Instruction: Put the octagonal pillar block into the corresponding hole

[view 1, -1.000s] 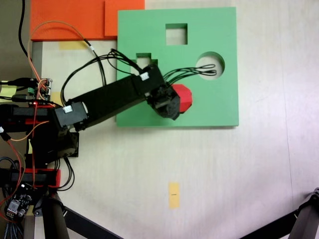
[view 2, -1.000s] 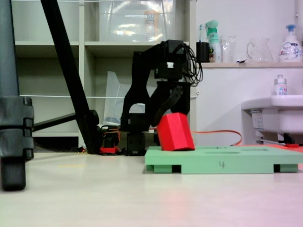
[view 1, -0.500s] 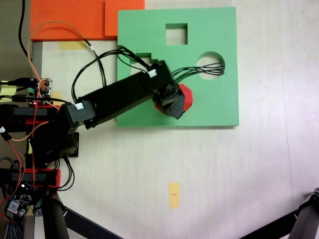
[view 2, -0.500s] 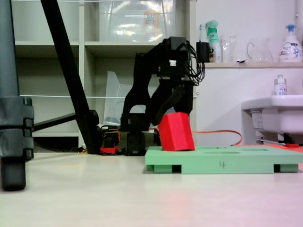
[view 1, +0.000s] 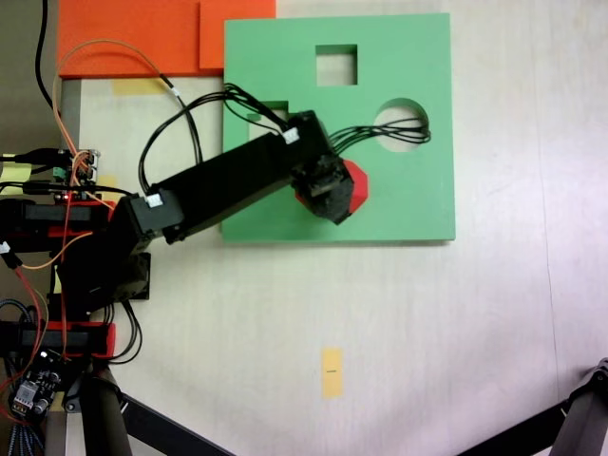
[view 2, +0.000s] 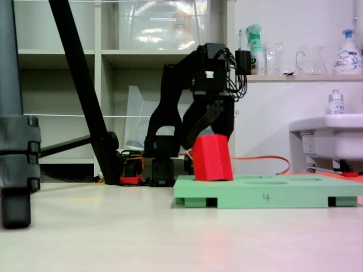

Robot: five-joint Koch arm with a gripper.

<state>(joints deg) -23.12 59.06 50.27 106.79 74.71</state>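
Note:
The red octagonal pillar block [view 1: 354,185] [view 2: 211,158] stands almost upright, leaning slightly, with its lower end on or in the green foam board [view 1: 408,199] [view 2: 266,190]. My gripper [view 1: 328,193] [view 2: 206,131] is shut on the block's top and covers most of it in the fixed view from above. The eight-sided hole is hidden beneath the gripper and block. A square cutout [view 1: 336,65] and a round cutout [view 1: 401,123] lie farther back on the board. The arm partly covers the cross-shaped cutout [view 1: 274,107].
Orange foam sheets [view 1: 133,38] lie at the board's back left corner. The arm's base and wiring [view 1: 66,218] sit at the left edge. A yellow tape strip [view 1: 331,370] marks the bare table in front. A black tripod leg [view 2: 85,96] and a sink [view 2: 334,136] flank the scene.
The gripper has set the red block more upright, from a clear tilt to nearly vertical, with its base lower on the board.

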